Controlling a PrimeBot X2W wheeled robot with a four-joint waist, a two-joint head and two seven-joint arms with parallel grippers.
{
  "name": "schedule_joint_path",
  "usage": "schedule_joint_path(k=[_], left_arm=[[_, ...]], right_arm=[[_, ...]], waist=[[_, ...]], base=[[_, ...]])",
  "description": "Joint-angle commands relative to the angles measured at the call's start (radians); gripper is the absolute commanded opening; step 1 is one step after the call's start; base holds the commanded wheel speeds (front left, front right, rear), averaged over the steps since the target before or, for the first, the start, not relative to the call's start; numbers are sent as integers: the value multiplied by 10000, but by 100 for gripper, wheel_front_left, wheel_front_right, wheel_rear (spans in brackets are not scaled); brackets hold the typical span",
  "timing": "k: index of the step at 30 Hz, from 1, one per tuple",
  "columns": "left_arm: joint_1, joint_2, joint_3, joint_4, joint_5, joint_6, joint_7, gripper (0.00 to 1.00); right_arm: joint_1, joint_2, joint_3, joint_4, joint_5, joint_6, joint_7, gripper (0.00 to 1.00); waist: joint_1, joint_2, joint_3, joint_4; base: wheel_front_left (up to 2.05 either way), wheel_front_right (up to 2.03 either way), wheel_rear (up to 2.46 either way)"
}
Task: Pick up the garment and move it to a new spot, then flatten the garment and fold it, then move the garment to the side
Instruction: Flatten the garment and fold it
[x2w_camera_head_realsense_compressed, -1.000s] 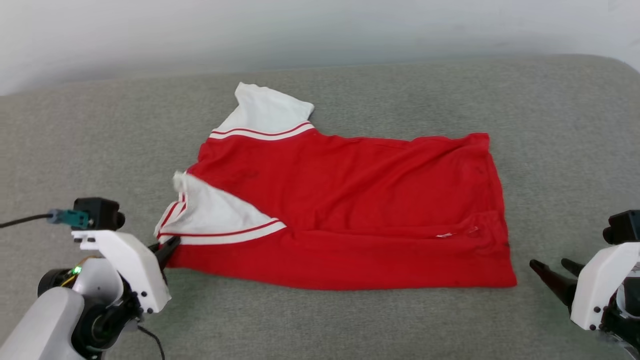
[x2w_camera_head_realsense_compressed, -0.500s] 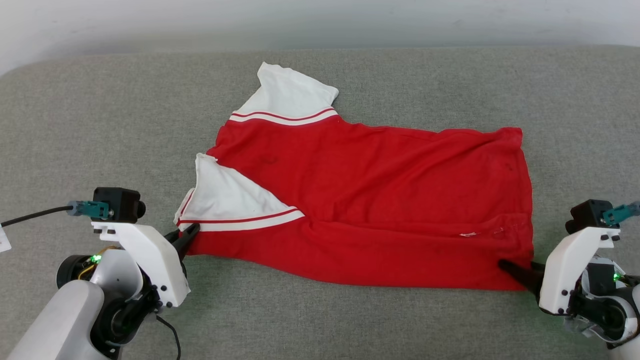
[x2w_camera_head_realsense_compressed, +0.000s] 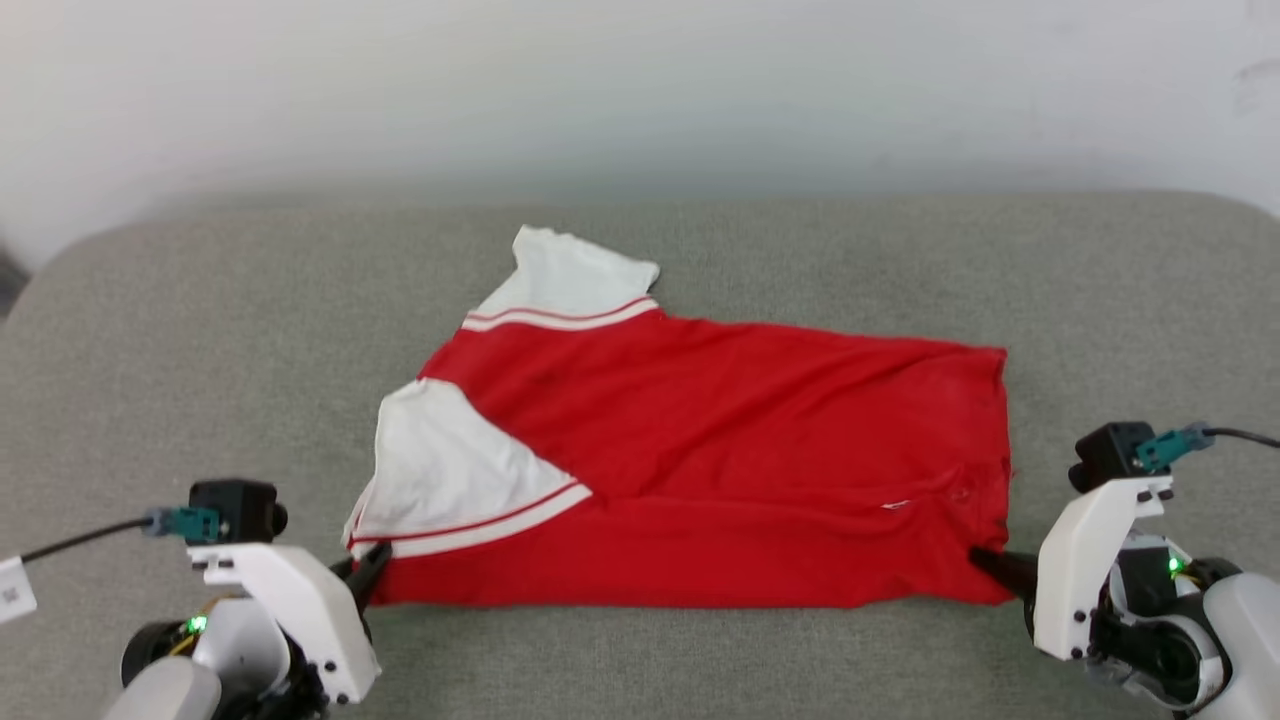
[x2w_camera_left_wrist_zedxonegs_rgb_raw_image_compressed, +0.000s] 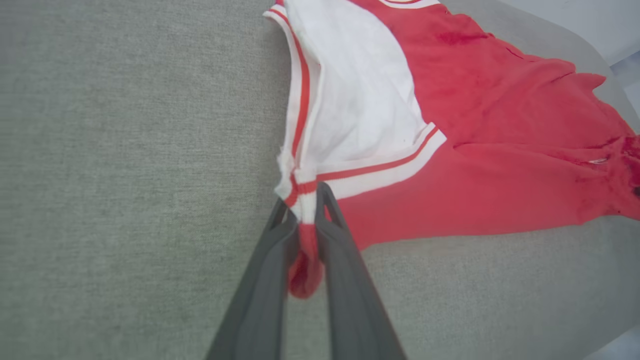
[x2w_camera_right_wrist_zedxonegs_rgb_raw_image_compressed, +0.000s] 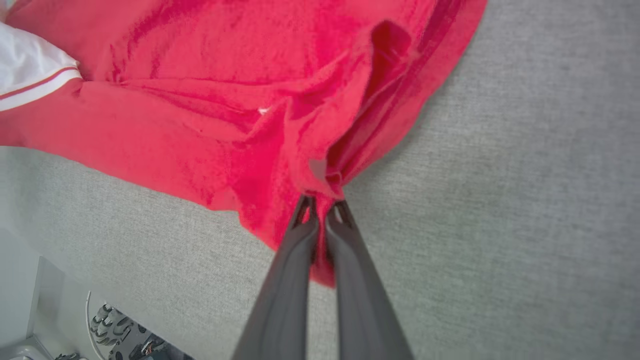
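Starting at the left: pinched tight in the left gripper (x2w_camera_left_wrist_zedxonegs_rgb_raw_image_compressed: 303, 210), a bunched nub of the shirt (x2w_camera_head_realsense_compressed: 720, 450) at the junction of red body and striped trim of the near sleeve (x2w_camera_head_realsense_compressed: 450, 480); held low by the grey cushion (x2w_camera_head_realsense_compressed: 200, 350), likely to anchor that corner for a sideways pull; near sleeve folded inward over the red, so not yet laid out flat. Further back, spread open on the cushion, the far sleeve (x2w_camera_head_realsense_compressed: 570, 280). Across the middle: shirt lying broadside on the cushion, towards its front edge, plain red uppermost, with long shallow creases running left to right and a raised ridge along the near band; reads as tension drawn between two held corners, hence flattening in hand rather than folding. At the right: closed narrow on the near right corner, the right gripper (x2w_camera_right_wrist_zedxonegs_rgb_raw_image_compressed: 322, 210), with cloth gathered into a deep pucker just beyond the tips and a tail poking back between them; gripped there, by this judgement, to mirror the left hold and stretch the near edge straight. Best eased apart gently next; thin cloth, liable to slip from so small a bite or to drag the far edge askew.
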Motion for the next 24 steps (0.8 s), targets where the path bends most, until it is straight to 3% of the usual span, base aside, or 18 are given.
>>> schedule_joint_path(k=[1, 11, 12, 13, 14, 15, 16, 24], left_arm=[[243, 40, 58, -68, -47, 95, -80, 0], [1749, 362, 306, -765, -420, 634, 15, 0], [1794, 325, 265, -751, -455, 634, 42, 0], [1841, 235, 216, -715, -537, 584, 105, 0], [1862, 153, 170, -654, -617, 526, 135, 5], [1826, 92, 187, -580, -647, 502, 80, 71], [1763, 62, 206, -487, -654, 457, 12, 100], [1178, -20, 579, -100, -38, 458, -1371, 100]], right_arm=[[202, -39, 81, 48, 82, -1, -40, 0], [1081, -183, 81, -51, 295, -2, -195, 0], [1160, -158, 82, -36, 300, -1, -235, 23], [1234, -146, 93, -18, 269, -1, -286, 76], [1287, -147, 105, -3, 212, -1, -404, 100], [1326, -121, 78, 0, 165, -1, -585, 100], [1368, -81, 88, -26, 118, -1, -772, 100], [1547, 158, -373, -517, -1231, -1, -3819, 100]], waist=[[0, 0, -546, -25], [0, 0, -1093, 66], [0, 0, -1080, 64], [0, 0, -1054, 59], [0, 0, -1023, 56], [0, 0, -988, 46], [0, 0, -957, 29], [0, 0, -937, -365]], base=[[0, 0, 0], [0, 0, 0], [0, 0, 0], [0, 0, 0], [0, 0, 0], [0, 0, 0], [0, 0, 0], [0, 0, 0]])
